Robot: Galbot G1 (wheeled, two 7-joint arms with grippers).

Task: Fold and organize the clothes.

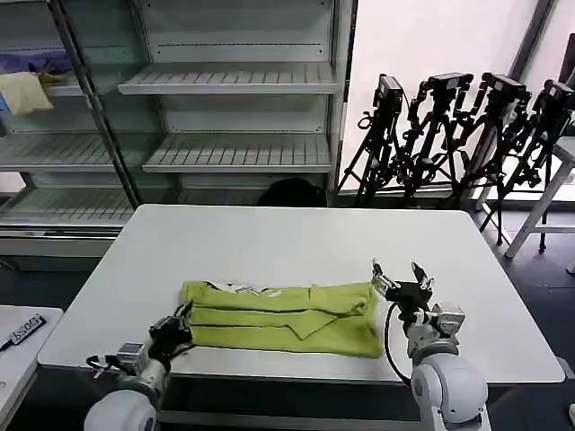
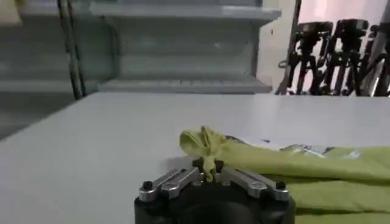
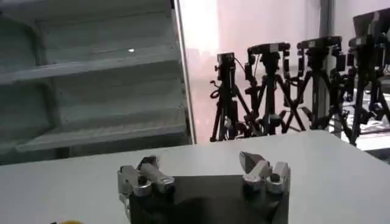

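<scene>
Mid-fold: left hand (image 2: 208,167) pinches the T-shirt (image 1: 283,316) corner on the desk (image 1: 296,238); right hand (image 1: 401,277), spread, empty. Next: carry the corner across.

A white counter (image 1: 269,242) carries a lime T-shirt (image 1: 283,316), folded into a long band lying left to right along the near edge. A bit of its printed side shows at the far-left fold.

A lime yellow-green T-shirt (image 1: 286,317) is laid folded into a long band near the table's front edge, its white-and-dark print glimpsed along the far fold.
</scene>
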